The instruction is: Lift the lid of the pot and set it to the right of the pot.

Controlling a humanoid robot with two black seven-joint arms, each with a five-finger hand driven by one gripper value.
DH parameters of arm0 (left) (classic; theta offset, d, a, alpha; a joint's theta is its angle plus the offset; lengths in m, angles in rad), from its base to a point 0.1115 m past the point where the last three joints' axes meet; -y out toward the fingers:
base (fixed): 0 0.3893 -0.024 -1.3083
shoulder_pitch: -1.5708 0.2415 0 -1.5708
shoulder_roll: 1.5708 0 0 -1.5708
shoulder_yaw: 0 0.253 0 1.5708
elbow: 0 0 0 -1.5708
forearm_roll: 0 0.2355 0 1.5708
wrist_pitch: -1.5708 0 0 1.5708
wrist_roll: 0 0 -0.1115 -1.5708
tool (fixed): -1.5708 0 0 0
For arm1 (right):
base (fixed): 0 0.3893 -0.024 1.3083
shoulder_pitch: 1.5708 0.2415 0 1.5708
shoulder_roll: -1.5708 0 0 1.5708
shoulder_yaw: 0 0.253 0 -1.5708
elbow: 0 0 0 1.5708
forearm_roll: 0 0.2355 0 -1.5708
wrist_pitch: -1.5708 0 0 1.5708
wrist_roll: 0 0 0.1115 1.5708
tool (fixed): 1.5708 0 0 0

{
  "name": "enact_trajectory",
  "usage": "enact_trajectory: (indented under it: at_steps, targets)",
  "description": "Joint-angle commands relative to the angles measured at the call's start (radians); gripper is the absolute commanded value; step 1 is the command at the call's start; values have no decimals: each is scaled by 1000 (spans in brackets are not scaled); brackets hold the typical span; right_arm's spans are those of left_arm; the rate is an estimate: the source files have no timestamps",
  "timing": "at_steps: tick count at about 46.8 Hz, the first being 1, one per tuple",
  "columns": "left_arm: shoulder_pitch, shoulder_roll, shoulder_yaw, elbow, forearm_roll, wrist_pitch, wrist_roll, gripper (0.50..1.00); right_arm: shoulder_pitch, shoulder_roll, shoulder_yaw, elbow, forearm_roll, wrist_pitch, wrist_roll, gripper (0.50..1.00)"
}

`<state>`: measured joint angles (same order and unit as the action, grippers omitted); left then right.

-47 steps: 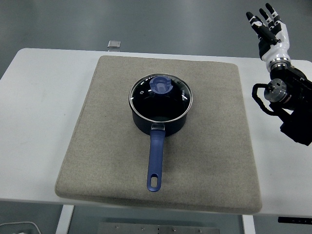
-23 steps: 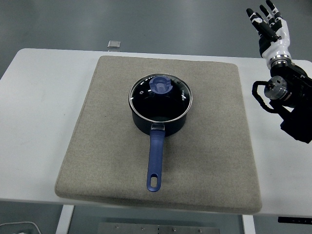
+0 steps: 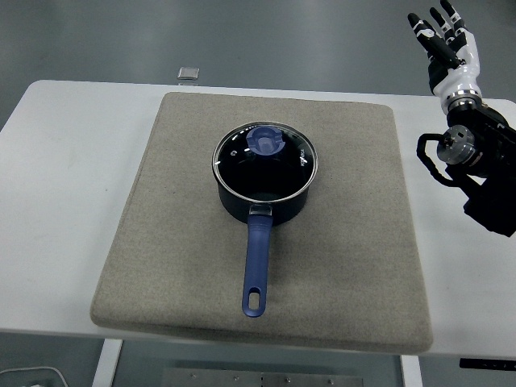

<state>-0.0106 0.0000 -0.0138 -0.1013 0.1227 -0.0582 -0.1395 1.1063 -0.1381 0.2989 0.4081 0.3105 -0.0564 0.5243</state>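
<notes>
1. Up at two o'clock, beyond the table's far right corner, the right hand (image 3: 444,34) is raised with its fingers spread apart, holding nothing.
2. Its black arm (image 3: 480,171) enters from the edge at three o'clock.
3. Well apart, at centre, the glass pot lid (image 3: 265,159) sits on the dark pot (image 3: 264,198), blue knob (image 3: 265,142) upward.
4. Pot's blue handle (image 3: 256,267) runs lengthwise toward six o'clock.
5. Both rest on a grey mat (image 3: 169,242) on the white table (image 3: 60,185).

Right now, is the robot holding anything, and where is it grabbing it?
Nothing is held. The right hand is up at the far right with fingers spread, away from the pot. The lid sits on it, untouched.
</notes>
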Motion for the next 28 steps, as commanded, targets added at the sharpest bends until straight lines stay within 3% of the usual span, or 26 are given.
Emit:
enact_trajectory:
  at_steps: [1,28]
  targets:
    - [0,0,0,0,0,0,-2,1000,12,0,-1,0,-1,0,-1,903]
    - [-2,0,0,0,0,0,0,1000,13,-17,-6,0,-11,9,-1,903]
